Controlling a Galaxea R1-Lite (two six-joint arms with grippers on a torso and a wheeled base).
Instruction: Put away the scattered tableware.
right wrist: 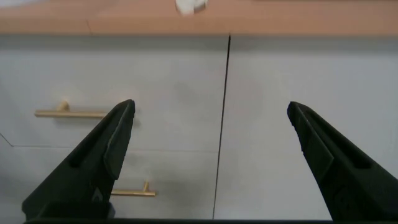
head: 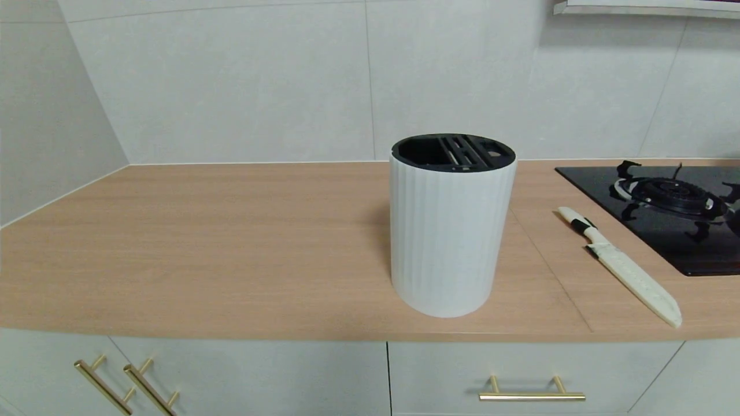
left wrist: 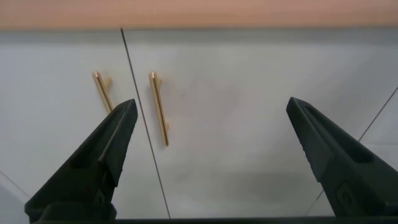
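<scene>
Wood counter (head: 202,242) carries the work. Left gripper (left wrist: 211,102): jaws spread wide, empty, low before the cabinet doors (left wrist: 249,124). Holder (head: 451,231) stands upright mid-counter. Knife (head: 621,266) lies flat to its right, well apart, beside the hob (head: 665,219). Right gripper (right wrist: 210,106): also spread, empty. Recommended: grasp the handle with the right gripper, then insert the knife blade-down into what appears to be a narrow slot.
</scene>
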